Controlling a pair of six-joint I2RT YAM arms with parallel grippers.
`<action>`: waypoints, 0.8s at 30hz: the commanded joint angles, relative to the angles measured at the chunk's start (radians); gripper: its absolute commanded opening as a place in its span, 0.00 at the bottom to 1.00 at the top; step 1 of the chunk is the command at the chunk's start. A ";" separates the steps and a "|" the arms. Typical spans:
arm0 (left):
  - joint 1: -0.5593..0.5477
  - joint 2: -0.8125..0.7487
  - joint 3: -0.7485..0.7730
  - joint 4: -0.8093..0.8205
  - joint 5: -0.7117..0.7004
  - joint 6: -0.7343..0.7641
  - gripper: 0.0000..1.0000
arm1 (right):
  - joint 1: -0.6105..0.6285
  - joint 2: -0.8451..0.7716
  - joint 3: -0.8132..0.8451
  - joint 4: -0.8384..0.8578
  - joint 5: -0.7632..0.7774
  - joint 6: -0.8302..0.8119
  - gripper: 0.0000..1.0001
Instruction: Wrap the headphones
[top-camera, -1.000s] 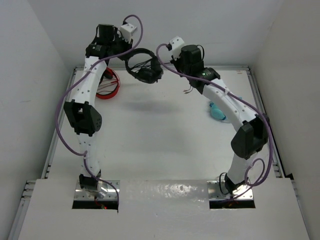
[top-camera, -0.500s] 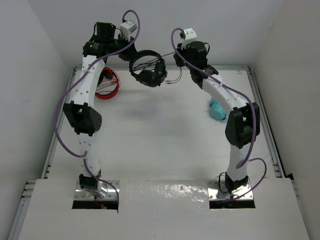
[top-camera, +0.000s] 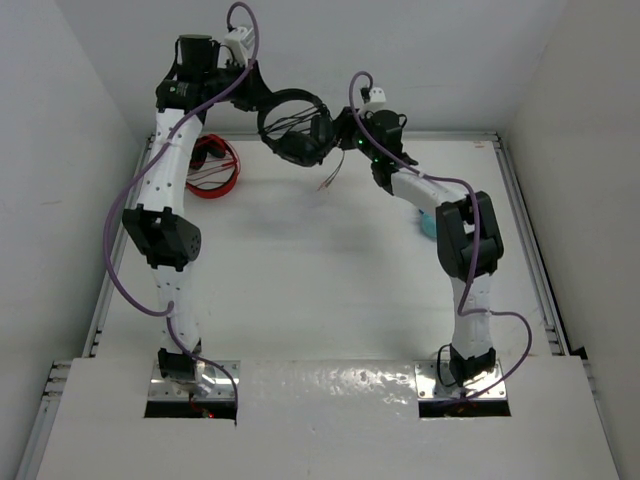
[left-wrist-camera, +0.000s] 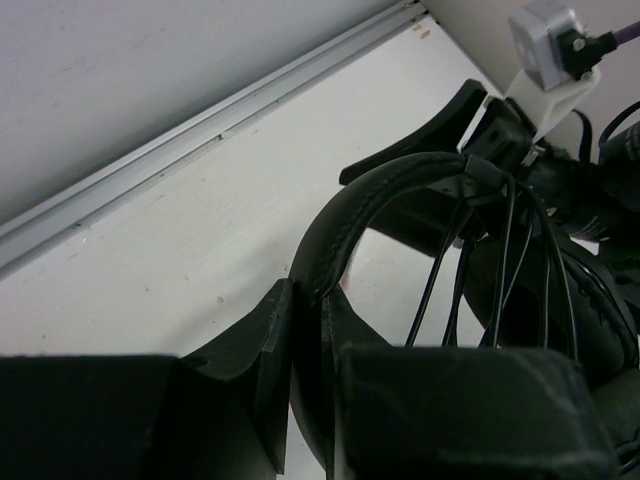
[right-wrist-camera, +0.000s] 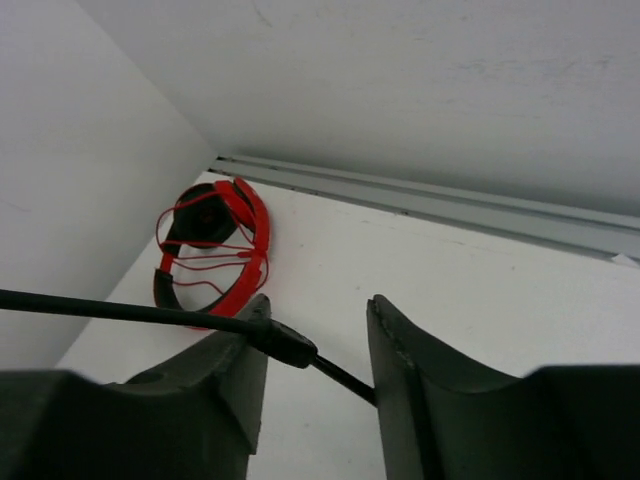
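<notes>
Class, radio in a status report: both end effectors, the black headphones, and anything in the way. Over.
Left end effector shut on headphones headband, held aloft. Right end effector open, cable running between its fingers. Red headphones on table, off to the side.

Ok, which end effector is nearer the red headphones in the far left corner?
Left. The left end effector, raised and shut on the black headphones, hangs just right of the red headphones; the right end effector is farther right, beyond the black pair.
</notes>
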 joint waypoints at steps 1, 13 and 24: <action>0.015 -0.045 0.029 0.117 0.083 -0.107 0.00 | 0.004 0.034 -0.012 0.053 0.022 0.055 0.45; 0.018 -0.043 0.031 0.139 0.058 -0.123 0.00 | 0.006 0.002 -0.180 0.071 0.097 0.078 0.66; 0.018 -0.044 0.019 0.147 0.005 -0.119 0.00 | 0.009 -0.166 -0.444 0.274 -0.081 0.137 0.68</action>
